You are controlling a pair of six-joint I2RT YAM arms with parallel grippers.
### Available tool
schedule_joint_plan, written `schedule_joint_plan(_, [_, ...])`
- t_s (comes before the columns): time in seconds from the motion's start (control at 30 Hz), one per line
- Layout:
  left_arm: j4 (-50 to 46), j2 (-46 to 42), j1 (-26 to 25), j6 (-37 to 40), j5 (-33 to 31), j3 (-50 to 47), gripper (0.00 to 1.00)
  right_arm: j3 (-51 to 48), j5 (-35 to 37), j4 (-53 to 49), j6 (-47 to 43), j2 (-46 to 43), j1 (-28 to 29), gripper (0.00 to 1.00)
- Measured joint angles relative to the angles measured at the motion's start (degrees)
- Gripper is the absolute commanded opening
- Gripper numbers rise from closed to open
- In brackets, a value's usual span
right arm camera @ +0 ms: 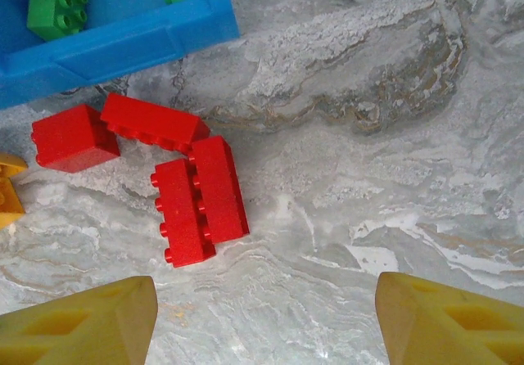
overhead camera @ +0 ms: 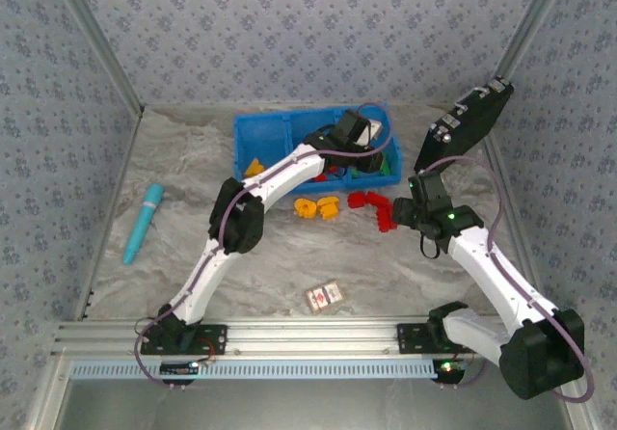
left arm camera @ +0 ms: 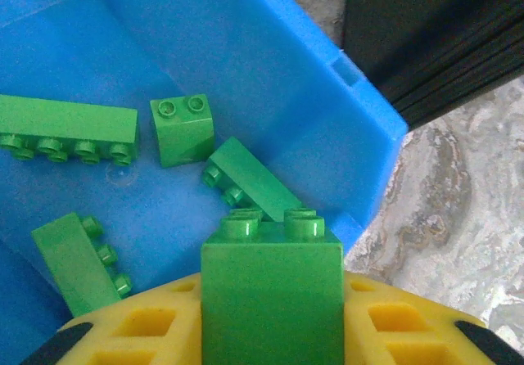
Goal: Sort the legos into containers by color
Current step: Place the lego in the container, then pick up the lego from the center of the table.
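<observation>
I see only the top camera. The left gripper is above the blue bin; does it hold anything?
Observer: Yes, the left gripper is shut on a green brick, above a compartment of the blue bin holding green bricks.
Operator: Is the right gripper open?
Observer: Open and empty: the right gripper hovers over the table.
Operator: What lies nearest to it?
Observer: Four red bricks on the table, two side by side and touching.

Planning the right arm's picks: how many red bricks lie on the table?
4 red bricks outside the bin's near wall: a short one leftmost, a long one beside it, and two side by side nearer the robot. More may hide under the left arm.
</observation>
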Motion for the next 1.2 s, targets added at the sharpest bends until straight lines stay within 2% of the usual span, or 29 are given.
schedule_joint_plan(0.27, [-3.41, 3.89, -0.35, -0.22, -0.09, 6.43, 0.48, -1.33, -1.38, 0.13, 0.00, 0.00, -1.14, 0.73])
schedule_joint_plan(0.63, [-7.08, 1.62, -0.39, 3.10, -2.27, 5.75, 0.47, -1.36, -2.67, 1.20, 0.00, 0.63, -1.62, 0.73])
schedule_joint_plan(0.77, [-8.13, -7.50, -0.37, 6.71, -6.43, -4.39, 0.47, -1.33, -3.37, 2.60, 0.00, 1.81, -1.62, 0.73])
schedule_joint_plan(1.07, [-5.27, -42.07, 0.13, 11.13, -21.33, -38.34, 0.53, 0.04, -5.22, 4.74, -0.02, 6.56, -0.68, 0.73])
schedule_joint_plan(1.2, [-5.86, -52.54, 0.39, 8.96, -26.97, -50.16, 0.67, 2.64, -5.66, 5.51, -0.02, 9.73, 0.81, 0.72])
